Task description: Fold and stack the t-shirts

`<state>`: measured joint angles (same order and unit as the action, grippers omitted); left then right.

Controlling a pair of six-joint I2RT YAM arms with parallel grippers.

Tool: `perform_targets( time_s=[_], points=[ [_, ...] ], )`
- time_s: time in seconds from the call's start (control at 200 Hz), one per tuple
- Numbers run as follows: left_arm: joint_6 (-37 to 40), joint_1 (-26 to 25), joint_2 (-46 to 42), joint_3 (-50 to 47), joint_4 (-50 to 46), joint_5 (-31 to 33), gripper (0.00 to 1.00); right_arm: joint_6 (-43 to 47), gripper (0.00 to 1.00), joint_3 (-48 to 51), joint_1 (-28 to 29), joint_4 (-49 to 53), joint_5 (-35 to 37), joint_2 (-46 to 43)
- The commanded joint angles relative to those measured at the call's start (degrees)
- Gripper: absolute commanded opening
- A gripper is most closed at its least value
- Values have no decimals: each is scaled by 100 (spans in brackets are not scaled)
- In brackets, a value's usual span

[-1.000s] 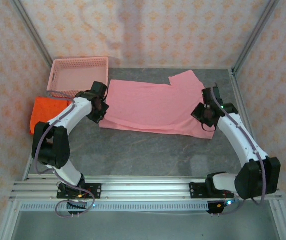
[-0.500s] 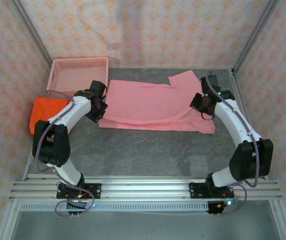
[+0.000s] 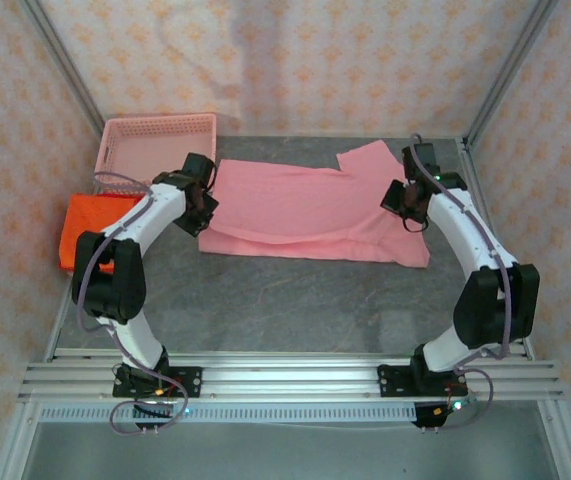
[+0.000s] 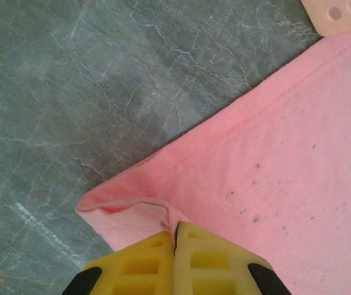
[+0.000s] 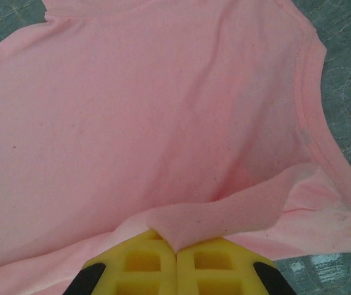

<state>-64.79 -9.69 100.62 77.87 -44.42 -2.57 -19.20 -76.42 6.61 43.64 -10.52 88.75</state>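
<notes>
Top external view, starting at the near edge: an aluminium rail (image 3: 285,378) carries both arm bases, and beyond it lies a bare stretch of the grey marbled table (image 3: 295,295). Past that, the pink t-shirt (image 3: 305,210) is spread flat across the middle of the table between the two arms, its long side running left to right and one sleeve sticking out toward the far right corner. The left gripper (image 3: 203,205) sits at the shirt's left edge and the right gripper (image 3: 408,205) at its right edge, each arm bent inward over the cloth. Along the near side a second layer of pink shows as a sagging line from one gripper to the other. In the left wrist view the yellow fingers of the left gripper (image 4: 176,230) are pressed together with a small fold of the pink hem pinched between them, at the corner of the cloth where it meets the grey table. In the right wrist view the right gripper (image 5: 176,246) is likewise closed tight, nipping a raised flap of pink fabric, with the stitched sleeve hem curving away on the right. Farther left, an orange-red t-shirt (image 3: 90,225) lies folded against the table's left edge, partly behind the left arm. Beyond it, in the far left corner, stands a pink mesh basket (image 3: 160,119).
</notes>
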Motion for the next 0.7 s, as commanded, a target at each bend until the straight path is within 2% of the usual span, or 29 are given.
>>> perform_targets(
  time_s=[0.0, 0.696],
  points=[
    [116, 64, 119, 232, -260, 107, 0, 114, 0, -267, -64, -91, 157, 109],
    [195, 101, 807, 921, -386, -62, 0, 335, 0, -1077, -143, -97, 47, 935]
  ],
)
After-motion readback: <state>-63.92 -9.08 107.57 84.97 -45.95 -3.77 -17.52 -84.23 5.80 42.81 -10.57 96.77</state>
